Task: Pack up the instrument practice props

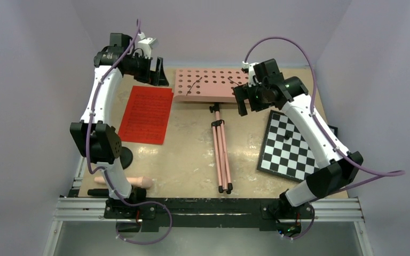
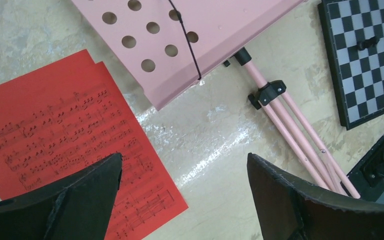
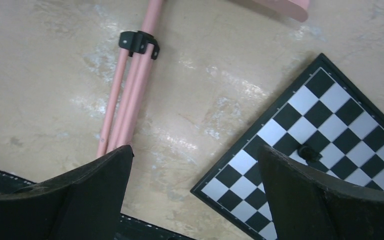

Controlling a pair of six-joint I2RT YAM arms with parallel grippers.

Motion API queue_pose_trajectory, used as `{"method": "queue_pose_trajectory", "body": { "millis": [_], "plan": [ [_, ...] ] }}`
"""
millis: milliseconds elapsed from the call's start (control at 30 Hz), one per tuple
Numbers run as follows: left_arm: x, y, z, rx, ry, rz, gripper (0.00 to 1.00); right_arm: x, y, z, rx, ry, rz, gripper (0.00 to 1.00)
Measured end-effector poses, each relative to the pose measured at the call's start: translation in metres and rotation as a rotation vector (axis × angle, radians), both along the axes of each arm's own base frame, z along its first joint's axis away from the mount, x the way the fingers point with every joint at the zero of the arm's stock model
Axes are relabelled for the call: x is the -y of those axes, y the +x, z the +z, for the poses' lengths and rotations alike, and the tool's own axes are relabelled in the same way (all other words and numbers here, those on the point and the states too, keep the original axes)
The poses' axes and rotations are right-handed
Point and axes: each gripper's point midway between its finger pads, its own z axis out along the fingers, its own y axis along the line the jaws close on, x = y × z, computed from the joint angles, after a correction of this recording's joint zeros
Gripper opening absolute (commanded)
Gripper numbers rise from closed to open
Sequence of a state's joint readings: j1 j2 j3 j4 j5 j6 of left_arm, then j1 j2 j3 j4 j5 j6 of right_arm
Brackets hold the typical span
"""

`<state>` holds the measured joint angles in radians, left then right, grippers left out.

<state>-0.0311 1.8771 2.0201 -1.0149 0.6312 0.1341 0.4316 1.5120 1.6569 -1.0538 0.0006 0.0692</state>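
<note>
The pink music stand lies flat, its perforated desk [image 1: 208, 85] at the back and its folded tripod legs [image 1: 221, 154] pointing toward me. The red sheet-music pages [image 1: 147, 113] lie left of the desk. My left gripper [image 1: 157, 72] is open and empty, held above the pages' far right corner; the left wrist view shows the pages [image 2: 65, 135], the desk [image 2: 195, 30] and the legs [image 2: 290, 125]. My right gripper [image 1: 243, 101] is open and empty above the desk's right end. The pink rod [image 1: 133, 182] and its black round base [image 1: 124, 157] lie near the left arm, partly hidden. A black piece, maybe the microphone [image 1: 97, 192], shows beside it.
A black-and-white checkerboard [image 1: 291, 144] lies at the right, under the right arm, with a small black piece [image 3: 309, 152] on it. The black rail [image 1: 208, 205] runs along the table's near edge. Grey walls close in the back and both sides.
</note>
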Motion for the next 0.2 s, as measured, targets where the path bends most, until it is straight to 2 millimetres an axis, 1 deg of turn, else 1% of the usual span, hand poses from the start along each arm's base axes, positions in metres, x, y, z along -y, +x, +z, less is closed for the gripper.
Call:
{"method": "queue_pose_trajectory", "body": {
  "millis": [133, 200],
  "plan": [
    [-0.007, 0.000, -0.011, -0.020, 0.040, 0.024, 0.99, 0.016, 0.008, 0.005, 0.049, -0.078, -0.036, 0.99],
    [-0.011, 0.002, -0.013, -0.017, 0.064, 0.041, 0.99, 0.023, 0.013, 0.014, 0.084, -0.102, -0.057, 0.99]
  ]
}}
